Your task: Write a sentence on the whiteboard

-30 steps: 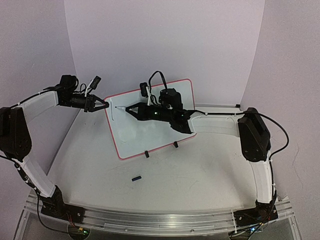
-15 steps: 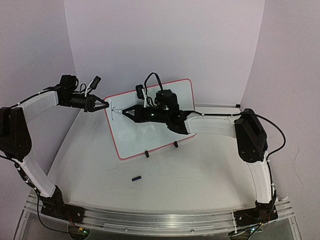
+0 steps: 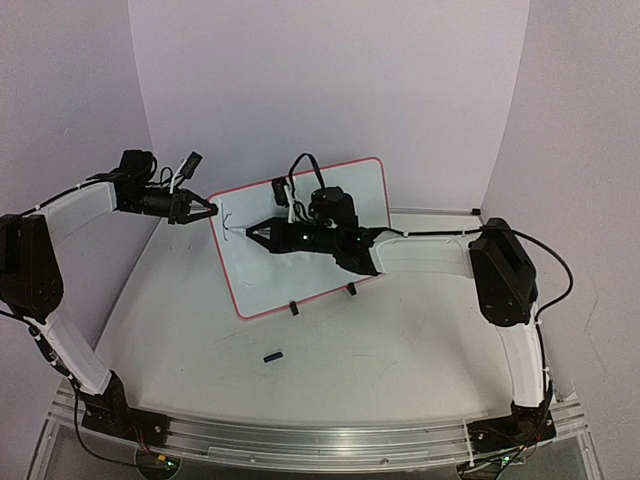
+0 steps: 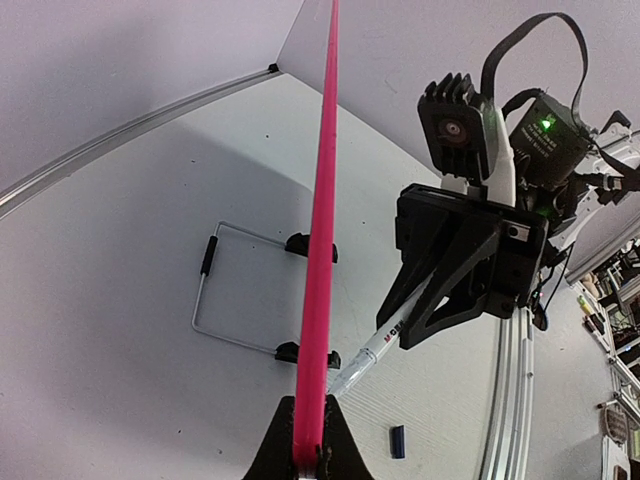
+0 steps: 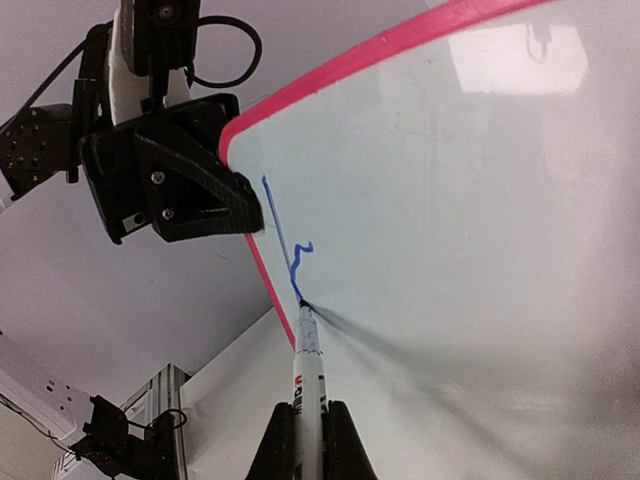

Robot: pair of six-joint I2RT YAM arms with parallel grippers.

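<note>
The whiteboard (image 3: 300,275), white with a red rim (image 4: 322,220), stands tilted on its small black feet at the table's middle. My left gripper (image 3: 210,210) is shut on the rim at the board's upper left corner (image 4: 308,455). My right gripper (image 5: 310,440) is shut on a white marker pen (image 5: 308,370), whose tip touches the board near its left edge. Of the sentence only a first blue stroke (image 5: 290,250) shows: a long line with a short kinked branch, also faintly visible in the top view (image 3: 228,222).
A small dark pen cap (image 3: 272,356) lies on the table in front of the board, also in the left wrist view (image 4: 398,441). A wire stand (image 4: 205,290) lies behind the board. White walls enclose the table on three sides.
My right gripper has slid left along the board with the marker. The blue mark has grown from a single line to a line with a kinked branch. The left arm has stayed put.
</note>
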